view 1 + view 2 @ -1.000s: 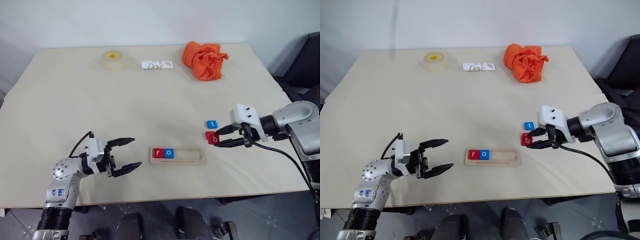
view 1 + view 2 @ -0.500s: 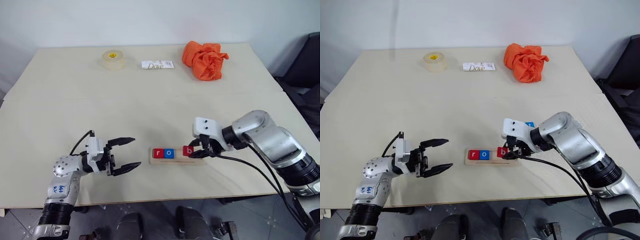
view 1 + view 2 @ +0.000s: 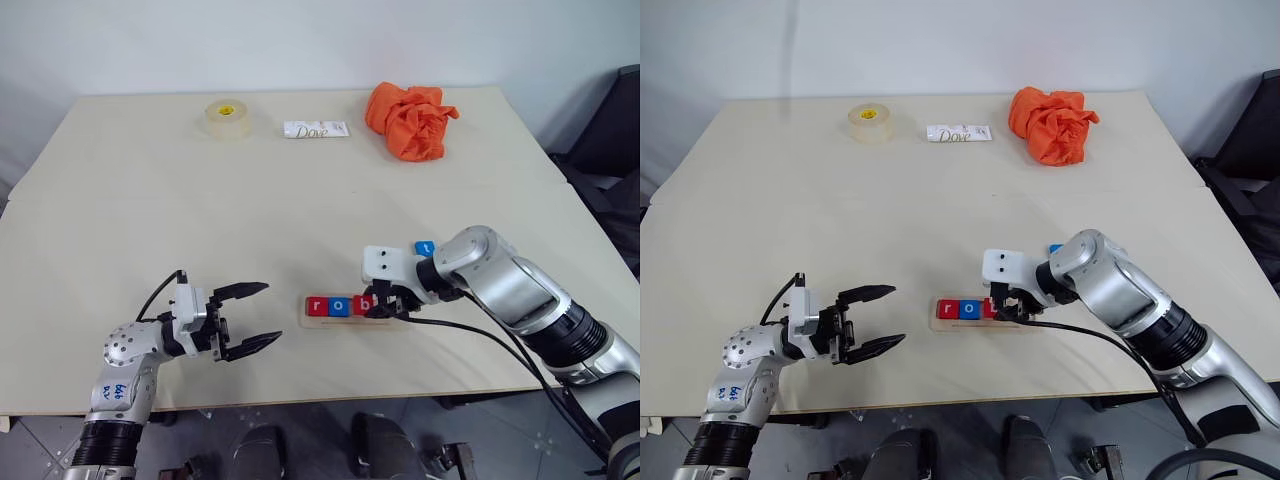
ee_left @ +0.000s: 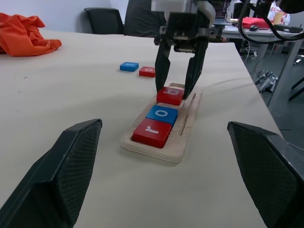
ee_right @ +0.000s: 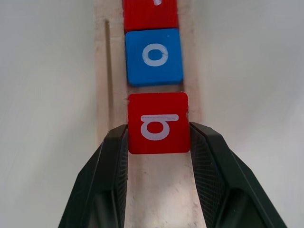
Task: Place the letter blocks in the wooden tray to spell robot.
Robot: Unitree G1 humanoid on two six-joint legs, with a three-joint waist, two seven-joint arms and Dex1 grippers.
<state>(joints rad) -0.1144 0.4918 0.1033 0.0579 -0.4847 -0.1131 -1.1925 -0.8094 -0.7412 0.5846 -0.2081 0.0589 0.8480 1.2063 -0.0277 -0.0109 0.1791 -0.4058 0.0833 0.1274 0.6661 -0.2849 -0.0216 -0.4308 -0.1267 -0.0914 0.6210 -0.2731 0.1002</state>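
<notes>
The wooden tray lies near the table's front edge. A red r block and a blue o block sit side by side at its left end. My right gripper points down, shut on a red b block. It holds that block at the tray, just past the blue o with a thin gap between them. A blue t block and another red block lie on the table beyond the tray. My left gripper hovers open and empty to the left of the tray.
Along the far edge of the table are a tape roll, a white Dove bar and a crumpled orange cloth. A black chair stands off the table's right side.
My right gripper carried the red b block leftward from beside the blue t block and lowered it onto the tray next to the blue o. The left gripper stayed where it was.
</notes>
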